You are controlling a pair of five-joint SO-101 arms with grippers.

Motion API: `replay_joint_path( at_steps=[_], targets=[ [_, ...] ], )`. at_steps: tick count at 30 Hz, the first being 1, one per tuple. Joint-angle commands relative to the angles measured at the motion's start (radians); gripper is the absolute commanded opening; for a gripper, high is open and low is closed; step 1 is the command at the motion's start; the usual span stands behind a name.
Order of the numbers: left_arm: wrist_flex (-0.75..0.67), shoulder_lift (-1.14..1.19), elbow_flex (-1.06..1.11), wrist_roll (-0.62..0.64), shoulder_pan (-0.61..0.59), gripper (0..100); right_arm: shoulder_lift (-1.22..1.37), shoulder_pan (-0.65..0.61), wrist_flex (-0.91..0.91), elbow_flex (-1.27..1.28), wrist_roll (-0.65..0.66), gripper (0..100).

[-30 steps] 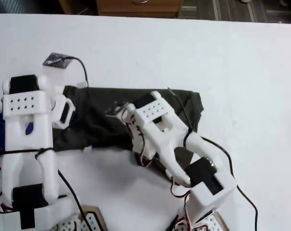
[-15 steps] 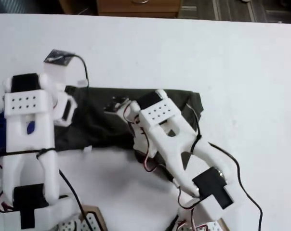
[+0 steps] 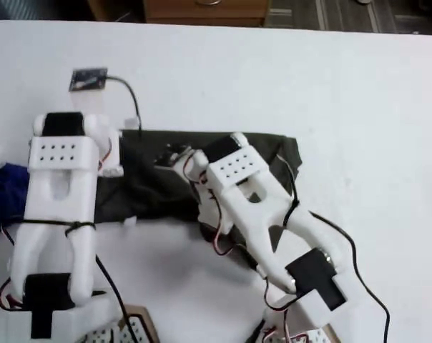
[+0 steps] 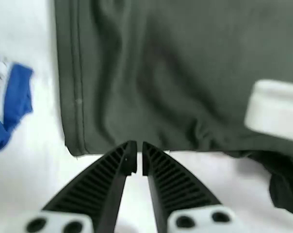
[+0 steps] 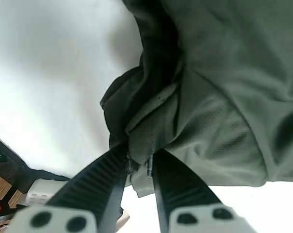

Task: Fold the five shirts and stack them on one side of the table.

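Clenched empty, the left gripper (image 4: pixel 136 158) has shifted to the dark green cloth shirt's (image 3: pixel 153 187) hem toward the white desk's (image 3: pixel 287 78) left edge, while the right gripper (image 5: pixel 139 167) keeps pinching fabric, seemingly readying a fold.

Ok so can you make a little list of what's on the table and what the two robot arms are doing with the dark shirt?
table: white
dark green shirt: lying spread across the middle of the table
blue shirt: crumpled at the table's left edge, apart from the green one
left end effector: at the green shirt's hem, fingers almost together; hard to tell if any cloth is pinched
right end effector: shut on a bunched-up fold of the green shirt
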Motion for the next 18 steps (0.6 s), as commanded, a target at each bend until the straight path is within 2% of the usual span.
replay_joint_path(
  at_steps=[1,6,11,18],
  targets=[
    [-0.075,-0.005,0.099,0.005,-0.017,4,-0.056,0.008,0.015,-0.032,0.006,1.8],
    [-0.169,-0.005,0.217,0.003,-0.046,3,-0.058,0.008,0.030,-0.038,0.006,1.8],
    [-0.169,-0.005,0.242,-0.066,-0.043,3,-0.058,0.010,0.058,-0.104,0.006,1.8],
    [-0.221,-0.005,0.309,-0.068,-0.041,3,-0.048,0.062,0.054,-0.190,0.014,1.8]
  ],
)
